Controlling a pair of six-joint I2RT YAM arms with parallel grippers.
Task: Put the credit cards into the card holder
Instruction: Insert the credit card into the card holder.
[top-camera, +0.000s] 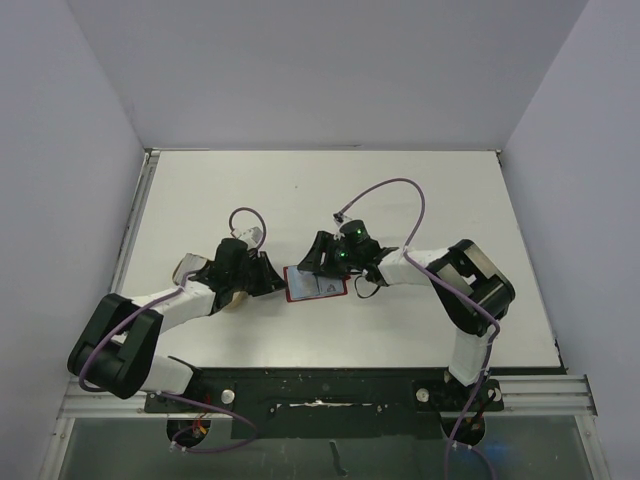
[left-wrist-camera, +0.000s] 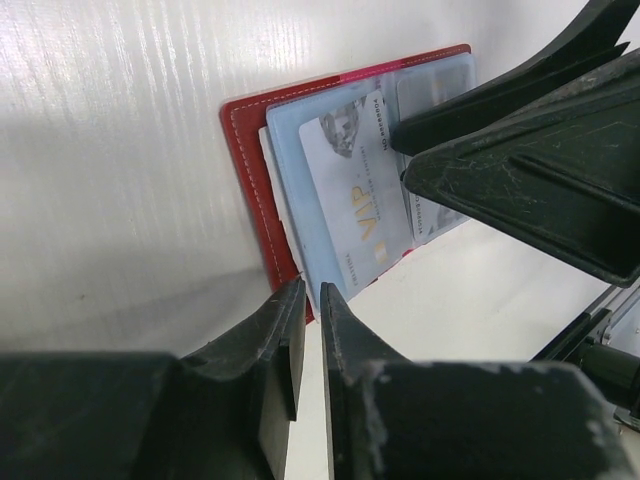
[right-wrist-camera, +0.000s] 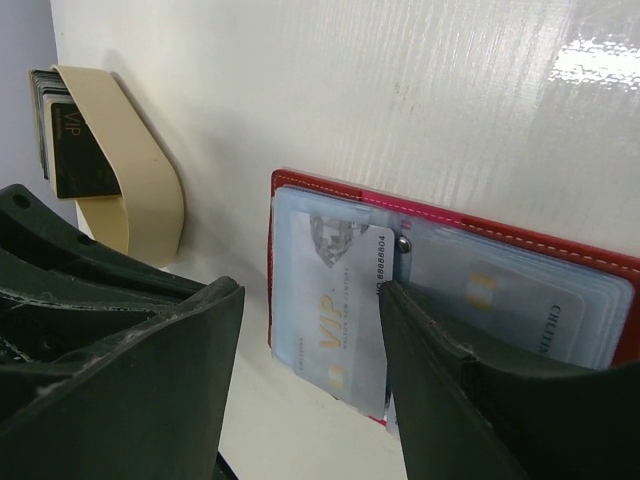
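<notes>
The red card holder (top-camera: 318, 286) lies open on the white table, its clear sleeves up. A pale grey VIP credit card (right-wrist-camera: 330, 310) sits in the left sleeve and sticks out at the near edge; it also shows in the left wrist view (left-wrist-camera: 350, 195). More cards show in the right sleeves (right-wrist-camera: 520, 300). My right gripper (right-wrist-camera: 305, 340) is open over the holder, with one finger (right-wrist-camera: 470, 390) resting by the snap at the middle fold. My left gripper (left-wrist-camera: 310, 300) is shut on the holder's red edge (left-wrist-camera: 250, 180).
A tan oval dish (right-wrist-camera: 140, 190) stands left of the holder with a stack of cards (right-wrist-camera: 65, 140) in it, the front one dark. In the top view the dish (top-camera: 188, 266) lies partly under my left arm. The right gripper is over the holder, the left one at its left edge.
</notes>
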